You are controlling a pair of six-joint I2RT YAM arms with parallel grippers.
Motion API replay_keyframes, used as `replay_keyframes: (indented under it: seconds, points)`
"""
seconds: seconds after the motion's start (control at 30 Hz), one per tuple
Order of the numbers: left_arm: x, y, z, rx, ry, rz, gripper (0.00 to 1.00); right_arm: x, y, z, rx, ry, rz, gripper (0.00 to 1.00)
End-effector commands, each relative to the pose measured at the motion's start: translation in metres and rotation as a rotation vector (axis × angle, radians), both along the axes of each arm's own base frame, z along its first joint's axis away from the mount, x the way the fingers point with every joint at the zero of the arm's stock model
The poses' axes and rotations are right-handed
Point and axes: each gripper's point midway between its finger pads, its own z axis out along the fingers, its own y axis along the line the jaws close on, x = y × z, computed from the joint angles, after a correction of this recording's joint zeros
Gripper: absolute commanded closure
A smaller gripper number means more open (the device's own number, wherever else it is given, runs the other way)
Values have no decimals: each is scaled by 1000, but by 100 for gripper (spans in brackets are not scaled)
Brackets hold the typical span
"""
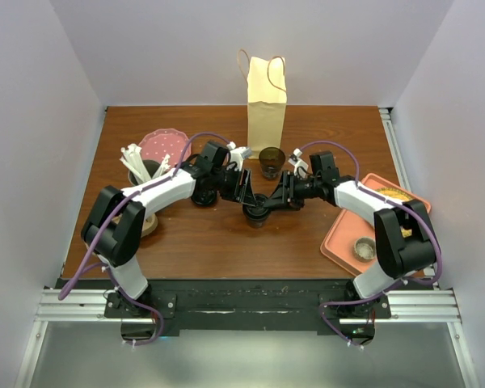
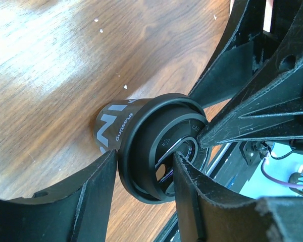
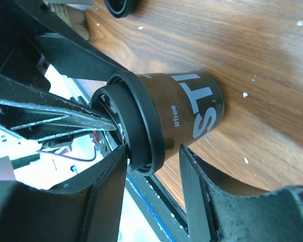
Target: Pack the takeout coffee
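With the coffee cup (image 1: 256,212) standing mid-table at six o'clock of the paper bag (image 1: 267,101), the left gripper (image 2: 144,176) clamped on its lid and the right gripper (image 3: 151,161) straddling its rim, contact unclear, we should lift level with one firm grip.

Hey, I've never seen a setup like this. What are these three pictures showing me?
Two robot arms are bolted to a wooden table. One picture looks down from above; the other two come from a camera on each wrist. On the table: a paper bag, pink plate, grey cup of white utensils, open dark cup, orange tray. In the middle, the left gripper and right gripper both flank the takeout coffee, a small dark lidded cup. Whether either truly grips it, I cannot tell.
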Motion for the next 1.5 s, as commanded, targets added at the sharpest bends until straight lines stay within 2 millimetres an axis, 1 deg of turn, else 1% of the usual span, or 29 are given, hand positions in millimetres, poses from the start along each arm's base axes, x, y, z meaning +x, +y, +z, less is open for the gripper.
replay_keyframes:
  seconds: [0.0, 0.1, 0.17, 0.3, 0.4, 0.43, 0.5, 0.53, 0.6, 0.67, 0.83, 1.07, 1.17, 1.2, 1.23, 1.27, 1.3, 1.33, 1.43, 1.47]
  points:
    - [-11, 27, -49, 178, 51, 27, 50, 10, -14, 13, -61, -37, -48, 50]
    - [-12, 28, -50, 180, 55, 28, 50, 14, -16, 17, -53, -44, -54, 48]
    - [-13, 28, -50, 181, 55, 27, 50, 15, -16, 20, -46, -46, -58, 44]
    - [-14, 29, -51, 183, 56, 22, 50, 19, -14, 29, -19, -60, -54, 43]
    - [-15, 29, -51, 183, 59, 19, 50, 24, -15, 31, -21, -69, -63, 46]
    - [-15, 28, -51, 182, 58, 18, 50, 24, -15, 31, -18, -66, -64, 50]
    - [-15, 28, -52, 183, 60, 16, 50, 28, -15, 33, -12, -70, -70, 53]
    - [-15, 29, -51, 183, 58, 17, 50, 29, -14, 33, -9, -71, -69, 56]
    - [-15, 28, -51, 182, 57, 15, 50, 32, -14, 33, -3, -71, -72, 59]
    - [-15, 28, -51, 182, 57, 15, 50, 31, -13, 31, -1, -65, -69, 58]
    - [-15, 25, -50, 176, 59, 9, 50, 29, -15, 17, -18, -47, -63, 59]
    - [-19, 24, -53, 179, 66, 1, 50, 20, -16, -7, -31, -6, -52, 60]
    - [-20, 24, -55, 183, 72, 1, 50, 16, -21, -22, -67, 20, -69, 66]
    - [-21, 24, -56, 186, 76, 3, 50, 15, -22, -25, -78, 21, -77, 70]
    - [-22, 23, -56, 186, 78, 1, 50, 13, -26, -33, -103, 37, -95, 71]
    - [-23, 23, -58, 189, 79, 0, 50, 12, -28, -36, -116, 43, -107, 73]
    - [-24, 24, -61, 196, 83, -1, 50, 10, -31, -40, -133, 57, -124, 76]
    - [-25, 23, -62, 198, 85, -2, 50, 9, -39, -50, -184, 68, -155, 79]
    - [-28, 25, -67, 211, 94, -2, 50, 1, -48, -64, -237, 97, -184, 83]
    - [-29, 26, -68, 215, 95, 2, 50, 1, -53, -66, -259, 92, -201, 85]
